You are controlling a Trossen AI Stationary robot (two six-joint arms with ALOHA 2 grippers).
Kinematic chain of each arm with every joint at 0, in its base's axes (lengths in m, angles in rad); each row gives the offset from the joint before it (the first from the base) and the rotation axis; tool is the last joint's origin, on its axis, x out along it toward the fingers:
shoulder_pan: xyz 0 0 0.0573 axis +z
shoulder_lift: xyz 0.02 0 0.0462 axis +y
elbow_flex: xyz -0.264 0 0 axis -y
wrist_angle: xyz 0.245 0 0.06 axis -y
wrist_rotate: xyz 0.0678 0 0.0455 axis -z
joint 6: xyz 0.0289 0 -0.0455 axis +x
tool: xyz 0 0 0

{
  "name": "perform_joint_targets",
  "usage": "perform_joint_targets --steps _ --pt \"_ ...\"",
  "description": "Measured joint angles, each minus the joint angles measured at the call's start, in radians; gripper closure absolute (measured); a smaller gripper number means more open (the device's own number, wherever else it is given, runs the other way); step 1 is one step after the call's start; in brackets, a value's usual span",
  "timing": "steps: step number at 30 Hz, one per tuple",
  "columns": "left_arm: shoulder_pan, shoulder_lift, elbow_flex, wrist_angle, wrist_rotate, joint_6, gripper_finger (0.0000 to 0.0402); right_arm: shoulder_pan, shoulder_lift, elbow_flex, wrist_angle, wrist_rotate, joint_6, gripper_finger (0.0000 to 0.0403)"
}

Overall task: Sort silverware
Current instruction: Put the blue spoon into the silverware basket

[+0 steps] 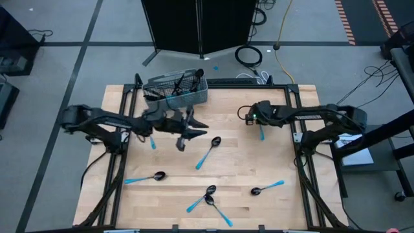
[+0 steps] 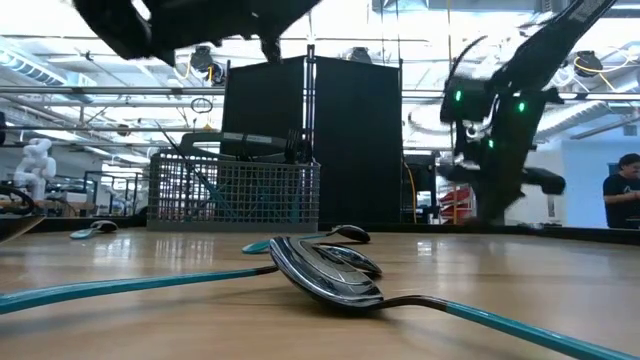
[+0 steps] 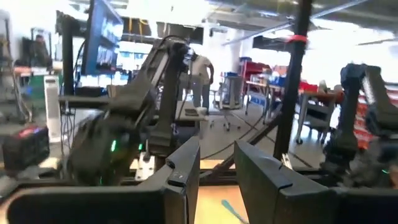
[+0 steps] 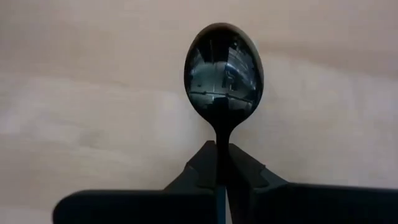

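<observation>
The right end effector [image 4: 222, 163] pinches the thin neck of a spoon [image 4: 222, 71] with a shiny, dark, round bowl, over the smooth wooden bench [image 1: 272, 162]. The left end effector [image 1: 184, 137] hangs near the grey wire basket [image 1: 176, 89], its fingers a little apart, holding nothing. More blue-handled spoons [image 1: 208, 153] lie scattered.

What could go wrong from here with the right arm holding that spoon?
The right gripper is shut on only the thin neck of the spoon, so the spoon may pivot or slip out during the carry. On the way to the wire basket, the left gripper sits just in front of it, so the arms might collide. Two spoons lie crossed near the table's front edge; picking up one later may drag the other.
</observation>
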Motion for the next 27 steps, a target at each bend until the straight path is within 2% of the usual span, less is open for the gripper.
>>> perform_joint_targets --steps 3,9,11,18,24,27 --pt "0.003 0.105 0.032 0.03 -0.01 -0.053 0.0307 0.046 -0.075 0.0 0.051 0.03 -0.04 0.0401" --pt "-0.005 0.285 0.145 0.053 -0.008 -0.115 0.0307 0.142 -0.222 0.0 0.205 0.012 -0.172 0.0402" --pt "-0.019 0.328 0.175 0.063 0.02 -0.115 0.0307 0.17 -0.264 0.003 0.267 -0.031 -0.224 0.0402" --pt "-0.063 0.41 0.213 0.189 0.026 -0.093 0.0307 0.264 -0.348 0.003 0.435 -0.186 -0.372 0.0402" --pt "-0.089 0.419 0.213 0.211 0.032 0.057 0.0307 0.334 -0.366 0.003 0.588 -0.317 -0.448 0.0403" --pt "-0.088 0.419 0.213 0.221 0.078 0.101 0.0307 0.365 -0.362 0.003 0.68 -0.407 -0.473 0.0403"
